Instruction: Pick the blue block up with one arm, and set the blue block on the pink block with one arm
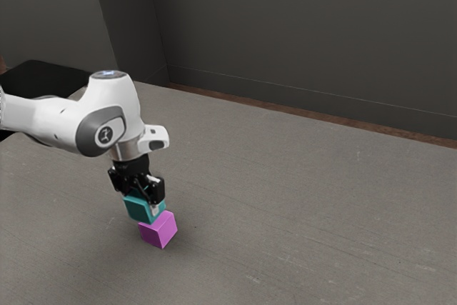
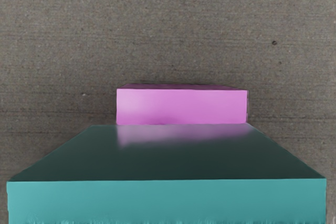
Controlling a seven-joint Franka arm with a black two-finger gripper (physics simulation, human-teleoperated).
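Gripper [image 1: 145,196] clamped on blue block [image 1: 139,209], held off the desk [image 1: 307,198]. Block sits just above pink block [image 1: 158,230], offset toward the exterior view's left, contact unclear. Both well clear of the desk's far edge, with open surface toward the exterior view's right.

arm [image 1: 50,123]: 1, reaching from exterior view's left | wrist: pointing down | jaws: clamped on blue block [image 1: 139,209]

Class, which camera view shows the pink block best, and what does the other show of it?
The exterior view: the pink block appears nearly whole, three faces visible. The wrist view shows mainly one face, partly hidden behind the held teal block.
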